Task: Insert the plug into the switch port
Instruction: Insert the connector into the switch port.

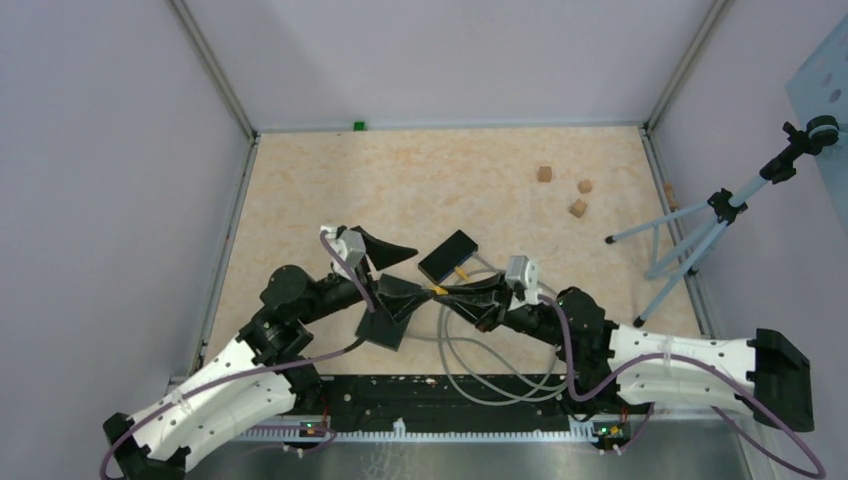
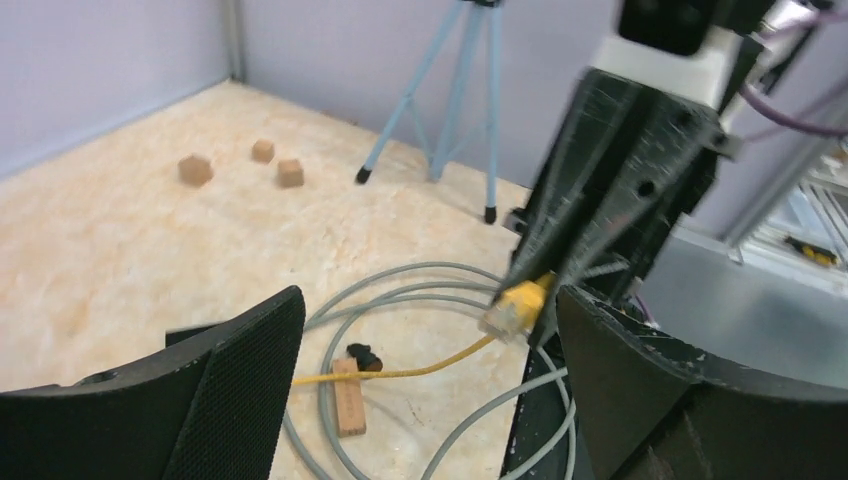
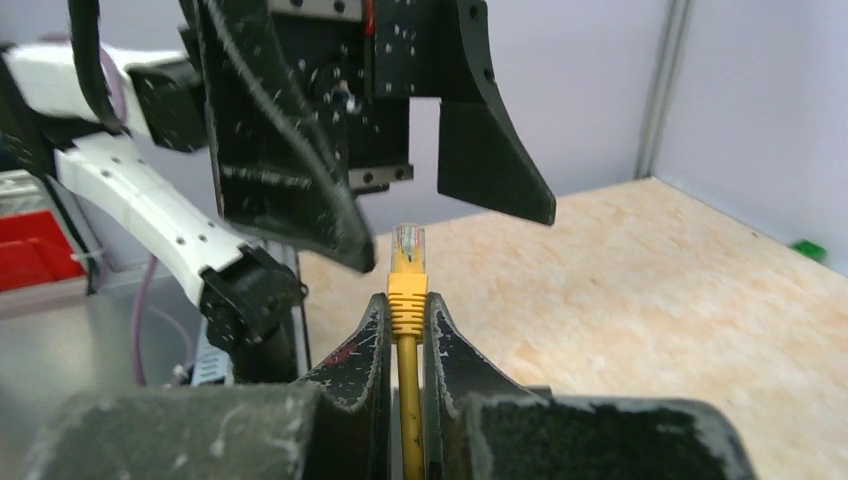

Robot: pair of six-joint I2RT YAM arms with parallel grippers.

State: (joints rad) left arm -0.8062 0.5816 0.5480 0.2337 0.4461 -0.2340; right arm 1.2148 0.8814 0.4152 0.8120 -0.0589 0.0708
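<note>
Right wrist view: the right hand is pinching the plug tight, with its tip sticking up. The left hand is hanging wide open just beside it, holding nothing. The plug could be bumping that hand and twisting crooked. The switch is lying near on the bench. The plug is looking small and yellow, with a clear tip and a thin wire.

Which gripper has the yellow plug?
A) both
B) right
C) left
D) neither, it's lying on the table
B: in the right wrist view the right gripper is shut on the yellow plug, clear tip sticking out past its fingertips, while the left gripper stands open.
</note>
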